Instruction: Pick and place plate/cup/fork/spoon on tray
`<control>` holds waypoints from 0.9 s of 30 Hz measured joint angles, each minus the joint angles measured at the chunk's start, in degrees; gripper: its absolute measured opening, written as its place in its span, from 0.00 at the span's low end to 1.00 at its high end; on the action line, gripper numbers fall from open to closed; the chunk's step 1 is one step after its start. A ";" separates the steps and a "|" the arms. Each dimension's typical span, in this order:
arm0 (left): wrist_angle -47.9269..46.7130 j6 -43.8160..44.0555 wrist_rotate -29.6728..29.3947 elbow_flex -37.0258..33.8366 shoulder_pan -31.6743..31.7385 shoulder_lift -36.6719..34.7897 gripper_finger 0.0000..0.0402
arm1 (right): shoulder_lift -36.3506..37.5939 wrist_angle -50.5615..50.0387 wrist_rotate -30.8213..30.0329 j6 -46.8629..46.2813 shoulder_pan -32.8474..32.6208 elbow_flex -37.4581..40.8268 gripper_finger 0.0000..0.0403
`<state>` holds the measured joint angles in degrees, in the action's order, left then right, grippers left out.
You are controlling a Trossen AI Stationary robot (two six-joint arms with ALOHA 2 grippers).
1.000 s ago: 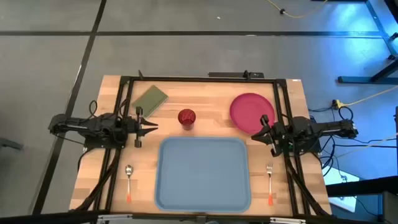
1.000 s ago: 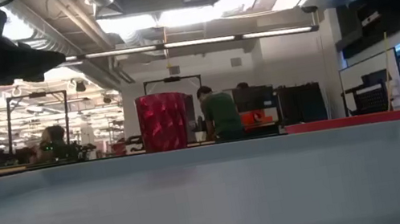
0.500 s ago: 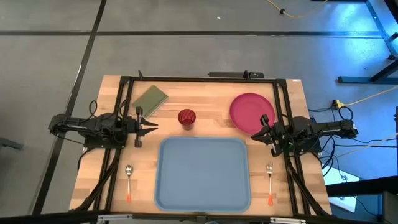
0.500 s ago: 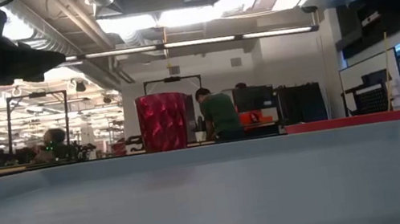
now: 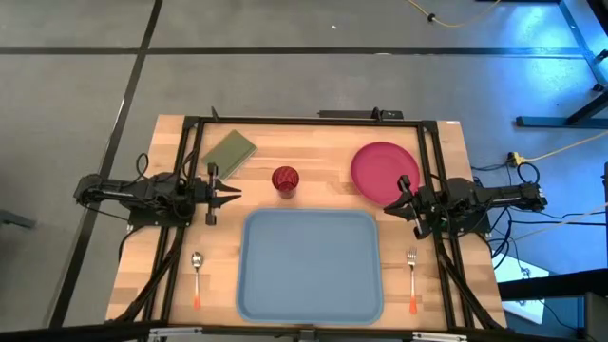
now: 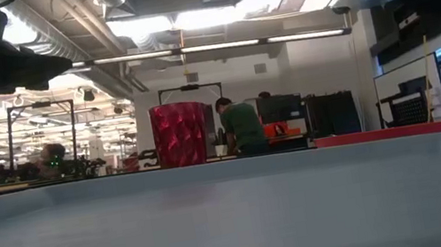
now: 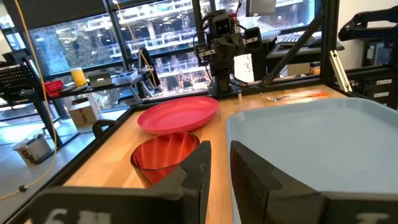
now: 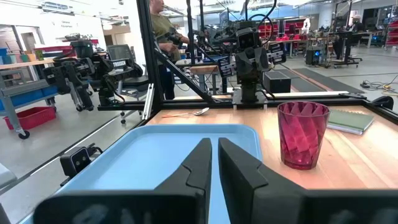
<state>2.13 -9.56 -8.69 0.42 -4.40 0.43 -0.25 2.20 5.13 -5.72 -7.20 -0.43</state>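
The right gripper (image 5: 397, 202), fingers nearly closed and empty, sits at the near rim of the plate (image 5: 385, 172). The plate looks stiff, light and slick; its raised rim probably offers the only hold.

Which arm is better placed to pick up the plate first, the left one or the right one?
The right, most likely. Its pincer sits at the plate's near edge, while the left pincer is across the table, past the cup. The tray is bare and lies beside the right arm too.
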 joint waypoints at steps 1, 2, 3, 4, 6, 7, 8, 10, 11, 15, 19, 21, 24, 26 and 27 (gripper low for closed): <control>-0.02 0.00 -0.02 -0.02 -0.02 -0.02 0.14 | 0.00 0.02 0.00 0.00 0.00 0.00 0.09; -0.01 0.00 -0.01 -0.01 0.00 0.00 0.14 | 0.00 0.01 0.00 0.00 -0.02 0.01 0.09; -0.01 0.00 -0.02 -0.02 -0.01 -0.01 0.14 | 0.00 0.02 0.00 0.01 -0.02 0.01 0.09; -0.01 0.00 -0.01 -0.01 -0.02 0.00 0.14 | 0.00 0.01 0.00 0.01 -0.01 0.00 0.09; -0.01 0.00 0.00 0.00 -0.01 -0.01 0.14 | 0.00 0.01 0.00 0.00 -0.01 0.00 0.09; -0.01 0.00 -0.01 -0.01 -0.02 -0.01 0.14 | 0.00 0.02 0.00 0.00 0.00 0.00 0.09; -0.01 0.00 -0.01 -0.01 -0.02 -0.01 0.14 | 0.00 0.01 0.00 0.01 -0.02 0.00 0.09; -0.01 0.00 0.00 -0.02 -0.02 0.00 0.14 | 0.00 0.00 0.00 0.00 0.00 0.00 0.09; -0.02 0.00 0.00 0.00 -0.02 0.00 0.14 | 0.00 0.00 0.00 0.00 0.00 0.00 0.09; 0.00 0.00 0.00 -0.02 -0.02 -0.02 0.14 | 0.00 0.02 0.00 0.01 -0.01 0.01 0.09; -0.02 0.00 0.00 -0.02 -0.02 0.00 0.14 | 0.00 0.03 0.00 0.00 -0.02 0.01 0.09; -0.02 0.00 0.00 -0.02 -0.02 -0.02 0.14 | 0.00 0.59 0.00 0.35 0.00 0.00 0.09; -0.01 0.00 -0.02 0.00 -0.02 0.00 0.14 | 0.00 1.50 -0.04 0.75 -0.01 0.00 0.09; -0.01 0.00 -0.01 0.00 -0.02 0.00 0.14 | 0.00 1.87 -0.03 0.87 -0.02 0.01 0.09; -0.02 0.00 -0.01 0.00 -0.01 -0.01 0.14 | 0.00 1.87 -0.02 0.87 -0.01 0.01 0.09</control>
<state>2.11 -9.56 -8.70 0.43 -4.42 0.42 -0.25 4.07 5.10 -4.84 -7.21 -0.42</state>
